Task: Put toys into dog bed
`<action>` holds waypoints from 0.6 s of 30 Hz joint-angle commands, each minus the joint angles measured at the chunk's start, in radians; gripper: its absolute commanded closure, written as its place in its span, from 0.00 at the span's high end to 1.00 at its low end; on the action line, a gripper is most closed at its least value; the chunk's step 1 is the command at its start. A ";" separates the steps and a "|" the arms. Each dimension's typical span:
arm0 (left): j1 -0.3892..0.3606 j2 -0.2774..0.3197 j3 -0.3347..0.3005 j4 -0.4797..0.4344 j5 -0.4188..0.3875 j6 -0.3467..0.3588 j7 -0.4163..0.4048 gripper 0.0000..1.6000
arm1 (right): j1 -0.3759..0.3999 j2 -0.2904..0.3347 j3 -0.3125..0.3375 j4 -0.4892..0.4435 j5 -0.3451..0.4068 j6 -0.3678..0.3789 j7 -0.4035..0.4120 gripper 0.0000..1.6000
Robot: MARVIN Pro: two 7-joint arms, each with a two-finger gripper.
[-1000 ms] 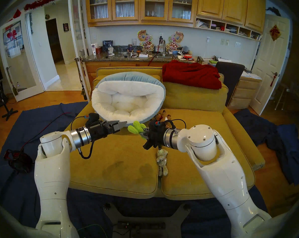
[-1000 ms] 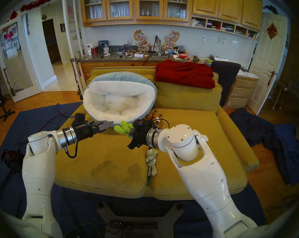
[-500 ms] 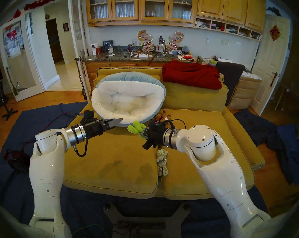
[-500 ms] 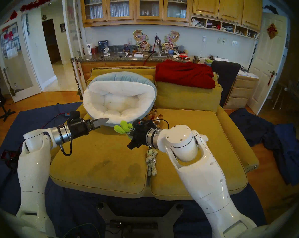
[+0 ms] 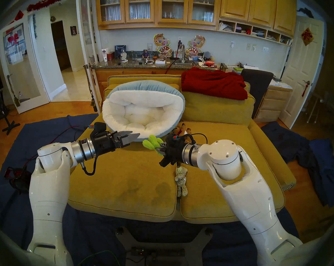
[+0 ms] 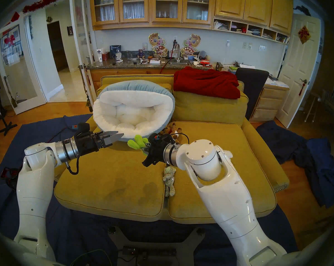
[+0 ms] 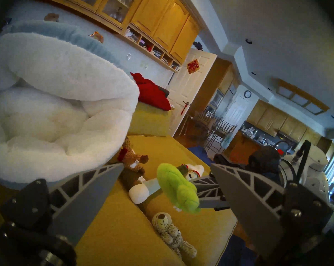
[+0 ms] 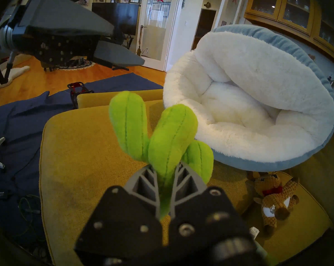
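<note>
My right gripper [image 8: 165, 173] is shut on the bright green cactus toy [image 5: 152, 142] [image 8: 162, 137], held in the air just off the front rim of the dog bed [image 5: 122, 129]. The bed is round, white fleece inside and pale blue outside, propped against the sofa back. My left gripper [image 5: 134, 135] [image 7: 167, 167] is open and empty at the bed's near rim, a short way left of the cactus. On the seat lie a grey spotted cub [image 5: 181, 180] [image 7: 170, 231], a brown knitted animal [image 8: 275, 198] [image 7: 133, 160], a white-blue tube [image 7: 143, 190] and a white animal [image 7: 195, 171].
A mustard-yellow sofa [image 5: 124, 183] carries everything. A red blanket [image 5: 214, 83] is draped over its right back cushion. Blue sheets [image 5: 37, 137] cover the floor around it, with red cabling [image 5: 16, 175] at the left. A cluttered counter [image 5: 152, 65] runs behind.
My left arm drew back to the left and the wrist rolled, then the gripper edged right again toward the bed's rim, still open. The right arm and the cactus held still.
</note>
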 commanded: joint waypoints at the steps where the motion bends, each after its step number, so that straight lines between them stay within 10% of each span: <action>1: -0.013 0.013 -0.007 -0.025 -0.025 -0.019 -0.046 1.00 | 0.019 0.008 0.028 -0.048 0.013 0.000 0.011 0.00; 18: -0.018 -0.004 0.000 -0.007 -0.121 0.063 -0.068 1.00 | 0.028 0.001 0.022 -0.039 0.007 0.012 0.013 0.00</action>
